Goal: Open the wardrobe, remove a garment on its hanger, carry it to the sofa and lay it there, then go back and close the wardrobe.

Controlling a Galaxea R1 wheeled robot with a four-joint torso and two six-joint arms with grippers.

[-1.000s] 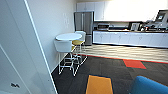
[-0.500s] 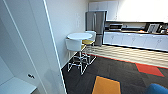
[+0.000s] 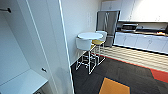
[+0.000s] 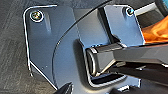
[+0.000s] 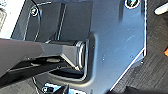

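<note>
— Wardrobe (image 3: 32, 50) stands open at the near left, white door edge toward us, a bare shelf low inside and a dark rail end up top.

— And the garment?

— Just a patch of orange cloth (image 4: 156, 32) past the left arm's dark plate, over the dark carpet. Can't tell what holds it; both grippers are open.

— What's farther off?

— Round white table (image 3: 90, 35) by the wall, a white stool (image 3: 84, 45) in front, a yellow stool (image 3: 98, 42) just behind. Steel fridge (image 3: 107, 25) beyond, white kitchen cabinets (image 3: 140, 41) along the right. Orange carpet tile (image 3: 113, 87) down near us.
</note>
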